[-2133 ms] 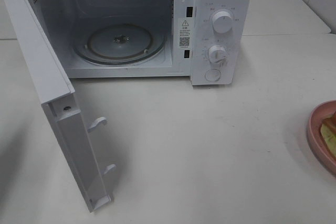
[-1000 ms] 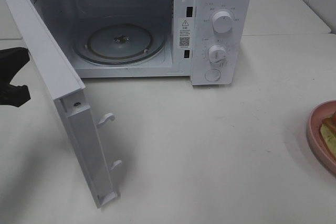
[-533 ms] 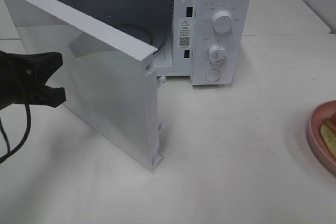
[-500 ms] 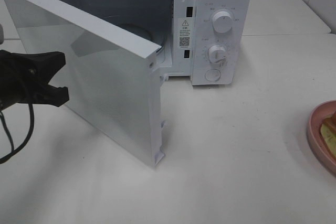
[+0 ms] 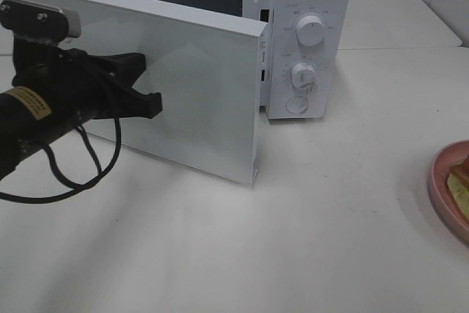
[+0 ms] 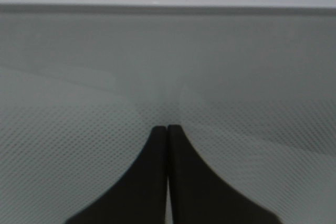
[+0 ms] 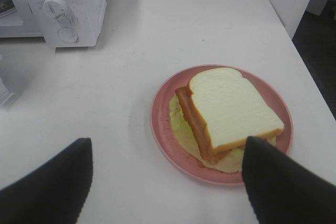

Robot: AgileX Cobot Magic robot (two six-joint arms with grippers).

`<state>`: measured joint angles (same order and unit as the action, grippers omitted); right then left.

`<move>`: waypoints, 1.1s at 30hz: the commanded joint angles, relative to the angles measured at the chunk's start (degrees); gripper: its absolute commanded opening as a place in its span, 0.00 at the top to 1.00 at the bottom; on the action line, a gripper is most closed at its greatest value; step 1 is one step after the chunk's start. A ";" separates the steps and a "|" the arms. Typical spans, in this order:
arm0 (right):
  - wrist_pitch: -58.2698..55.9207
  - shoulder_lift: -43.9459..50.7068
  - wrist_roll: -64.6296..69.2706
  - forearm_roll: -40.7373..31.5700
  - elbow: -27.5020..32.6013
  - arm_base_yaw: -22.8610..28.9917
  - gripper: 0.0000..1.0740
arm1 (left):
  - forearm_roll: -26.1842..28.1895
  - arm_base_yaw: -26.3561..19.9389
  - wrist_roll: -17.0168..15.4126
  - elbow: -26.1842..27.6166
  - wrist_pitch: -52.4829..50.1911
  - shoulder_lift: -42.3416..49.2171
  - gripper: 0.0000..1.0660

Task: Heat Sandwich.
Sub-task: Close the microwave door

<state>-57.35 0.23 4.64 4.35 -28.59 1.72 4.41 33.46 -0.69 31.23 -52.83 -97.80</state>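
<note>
Left gripper (image 5: 150, 82): jaws fully closed, fingers together, holding nothing; tips pressed against the outer face of the microwave door (image 5: 205, 100)
Microwave door: partly ajar, angled across the oven opening
Right gripper (image 7: 167, 179): jaws spread wide, holding nothing, hanging above the table (image 7: 173, 30) beside the plate (image 7: 163, 124)
Sandwich (image 7: 231, 111): lying on the pink plate, well apart from the microwave (image 5: 308, 5), to its right
</note>
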 commanded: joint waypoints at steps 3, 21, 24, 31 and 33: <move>0.29 1.55 -0.46 -0.11 0.06 -0.40 0.30 | 1.03 1.95 0.23 4.87 1.49 -2.81 1.00; 0.29 1.55 -0.46 -0.11 0.06 -0.40 0.30 | 7.22 6.07 5.27 21.20 7.16 -12.09 1.00; 0.29 1.55 -0.46 -0.11 0.06 -0.40 0.30 | 9.80 7.05 6.42 24.24 7.28 -14.27 1.00; 0.29 1.55 -0.46 -0.11 0.06 -0.40 0.30 | 13.64 7.10 6.88 28.71 9.28 -16.62 1.00; 0.29 1.55 -0.46 -0.11 0.06 -0.40 0.30 | 15.41 7.10 8.48 30.31 9.28 -16.96 1.00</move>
<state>-57.35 0.23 4.64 4.35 -28.59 1.72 15.53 41.20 6.59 59.19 -42.46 -114.42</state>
